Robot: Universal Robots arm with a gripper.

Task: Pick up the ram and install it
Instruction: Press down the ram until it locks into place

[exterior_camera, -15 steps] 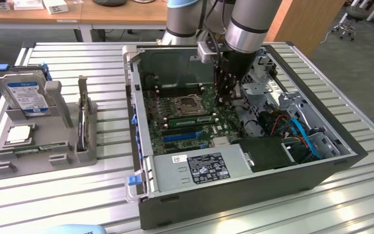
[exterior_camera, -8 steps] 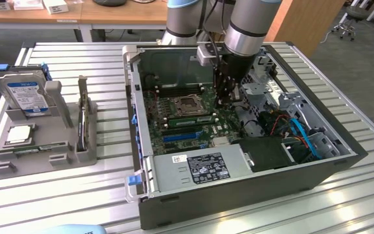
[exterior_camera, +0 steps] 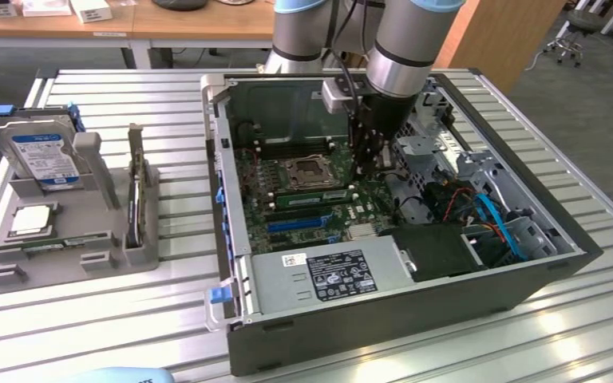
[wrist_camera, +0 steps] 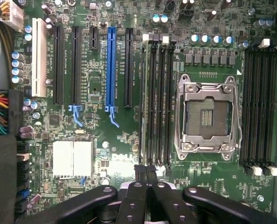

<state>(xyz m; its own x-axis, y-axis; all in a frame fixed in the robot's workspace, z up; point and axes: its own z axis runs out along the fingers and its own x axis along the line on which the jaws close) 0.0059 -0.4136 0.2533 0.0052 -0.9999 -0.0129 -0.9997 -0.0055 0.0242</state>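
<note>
**Ram.** The ram (exterior_camera: 313, 195) stands on edge in a DIMM slot just beside the open CPU socket (exterior_camera: 309, 170), on the side nearer the PSU. It shows as a narrow green strip running parallel to the socket.

**Tool.** The tool (wrist_camera: 146, 171) is down inside the case at one end of that slot bank, with its fingertips together and nothing clamped between them. Cannot tell whether the tips touch the ram. The arm (exterior_camera: 402, 48) drops in near-vertical from the far side of the case.

**Board.** The green motherboard (exterior_camera: 285, 209) lies flat in the opened PC case (exterior_camera: 392, 319). In the wrist view, a blue PCIe slot (wrist_camera: 111, 65) sits among black ones, and a 2nd DIMM bank (wrist_camera: 259, 102) is on the other side of the socket. The PSU (exterior_camera: 334, 275), silver with a label, is at the near wall. Blue cables (exterior_camera: 498, 223) run at the exterior view's right.

**Table.** The table (exterior_camera: 125, 335) has a ribbed aluminium-profile top, light grey and glossy. A grey parts tray (exterior_camera: 29, 279) sits at the exterior view's left, well apart from the ram. It holds an upright blue-labelled hard drive (exterior_camera: 38, 155), and near it a square silver CPU chip (exterior_camera: 32, 219) lying flat.

**Room.** Wooden desks (exterior_camera: 179, 24) stand behind the table. An office chair (exterior_camera: 573, 32) is at the far right on a grey floor.
</note>
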